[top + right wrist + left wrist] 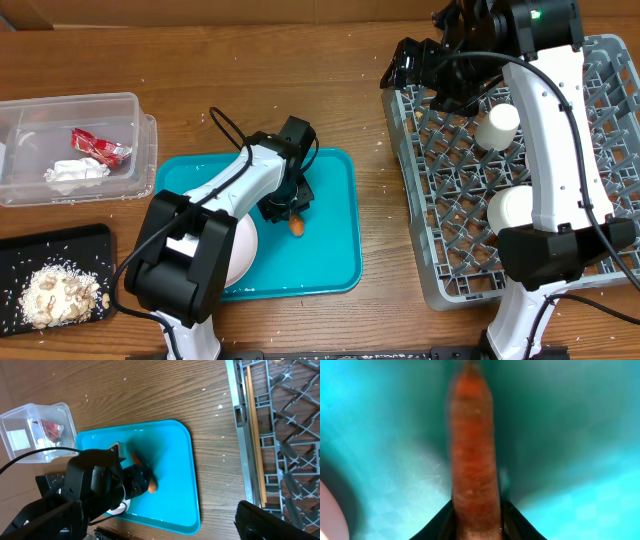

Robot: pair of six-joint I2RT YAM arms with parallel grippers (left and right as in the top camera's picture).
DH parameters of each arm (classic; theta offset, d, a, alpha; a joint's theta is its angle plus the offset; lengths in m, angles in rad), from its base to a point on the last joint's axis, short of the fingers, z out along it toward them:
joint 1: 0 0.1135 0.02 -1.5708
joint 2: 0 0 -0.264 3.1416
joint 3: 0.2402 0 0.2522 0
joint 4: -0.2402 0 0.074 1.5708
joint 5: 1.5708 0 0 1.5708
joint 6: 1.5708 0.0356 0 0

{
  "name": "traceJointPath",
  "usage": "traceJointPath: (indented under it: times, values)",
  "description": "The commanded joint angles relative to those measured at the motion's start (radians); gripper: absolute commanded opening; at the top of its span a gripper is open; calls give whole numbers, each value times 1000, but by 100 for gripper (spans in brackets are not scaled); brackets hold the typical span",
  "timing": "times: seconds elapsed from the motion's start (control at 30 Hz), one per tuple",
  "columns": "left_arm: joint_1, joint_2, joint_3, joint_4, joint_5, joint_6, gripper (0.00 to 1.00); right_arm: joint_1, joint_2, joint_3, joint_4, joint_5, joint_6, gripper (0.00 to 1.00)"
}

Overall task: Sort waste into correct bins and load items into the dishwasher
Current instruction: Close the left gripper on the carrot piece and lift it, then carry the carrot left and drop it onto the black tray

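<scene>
1. Left gripper [292, 208]: jaws pinch the carrot piece [472, 460], with the dark fingers [437, 525] against both of its sides at the base.
2. Carrot: the long axis runs straight out from the jaws, in line with the fingers. In the overhead view the free end points toward the table's near edge. It sits low over the teal tray [335, 255]; whether it touches the tray is not resolvable.
3. Step, judged: food-waste pick. The grasp is made and the transfer is not yet done.
4. Next move calls for a lift clear of the tray rim and the white plate [243, 250]. It should then carry left to the black tray [70, 245] holding scraps, not the clear bin [135, 110] of wrappers.
5. Right gripper [415, 62]: over the corner of the dish rack [440, 200]. Its jaws stand wide open.
</scene>
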Motion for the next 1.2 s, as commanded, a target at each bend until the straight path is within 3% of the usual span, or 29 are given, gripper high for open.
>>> traceJointPath:
  times: [0.0,0.03,0.27,0.4,0.47,0.57,0.77,0.93,1.17]
  values:
    - [12,39,18,-66,-14,-14,14,-4,-26,13,2,8,-16,100]
    - [19,29,42,-96,-18,-7,5,-4,-26,13,2,8,-27,100]
    - [158,-63,322,-407,-106,-6,4,-4,-26,13,2,8,-29,100]
    - [362,-106,457,-547,-142,-6,5,-4,-26,13,2,8,-29,100]
    - [550,-121,478,-575,-142,-6,6,-4,-26,13,2,8,-29,100]
    - [770,-119,466,-577,-127,-7,7,-4,-26,13,1,27,-29,100]
    - [1083,-119,381,-524,-122,-6,10,-4,-26,13,3,37,-29,100]
    - [1233,-119,188,-362,-180,-1,11,-4,-26,13,2,40,-28,100]
    - [1309,-119,64,-232,-309,29,20,-4,-26,13,2,40,-24,100]
